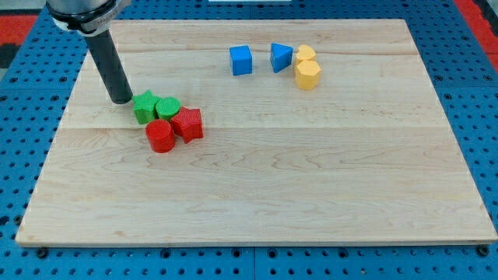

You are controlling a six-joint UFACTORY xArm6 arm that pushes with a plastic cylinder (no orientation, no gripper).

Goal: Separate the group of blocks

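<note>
Camera view shows the arm's dark rod coming down from the view's top left, and the tip [120, 100] rests on the wooden board [311, 194] just to the view's left of a tight cluster of four blocks. There is no pincer on this arm, so nothing is clenched or grasped; the rod can only push.

The cluster is the likely target. Nearest the tip is the green star block [143, 106], apparently touching it or very nearly so. Just right of that sits the green cylinder [167, 108]. Below these lie the red cylinder [161, 135] and the red star-like block [187, 124], all four packed against one another.

The group therefore lies to the view's right and slightly below the tip, so a push that way would probably drive into the green star first.

Farther right, near the view's top, stand a blue cube [241, 60], a blue triangular block [281, 57], and two yellow blocks [306, 68], whose shapes are hard to make out since one partly hides the other.
</note>
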